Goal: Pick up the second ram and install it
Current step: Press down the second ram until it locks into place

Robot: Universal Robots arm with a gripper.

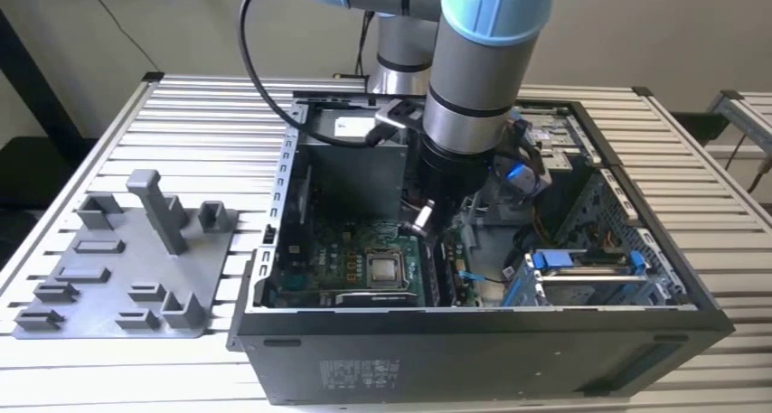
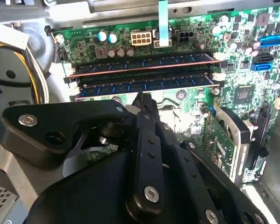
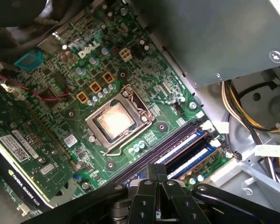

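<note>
The arm (image 1: 465, 97) reaches steeply downward, its end effector (image 2: 143, 100) with fingers pressed together.

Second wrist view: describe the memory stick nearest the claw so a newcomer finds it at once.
On the green motherboard inside the open case, two long dark memory sticks sit side by side in slots. The second ram is the one right beside the tip of the black claw; the other stick lies beyond it, nearer the white power connector.

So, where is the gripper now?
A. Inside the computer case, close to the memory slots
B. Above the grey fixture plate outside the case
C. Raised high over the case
A: in the exterior view the gripper reaches down inside the computer case, and in the second wrist view it sits beside the memory slots.
</note>
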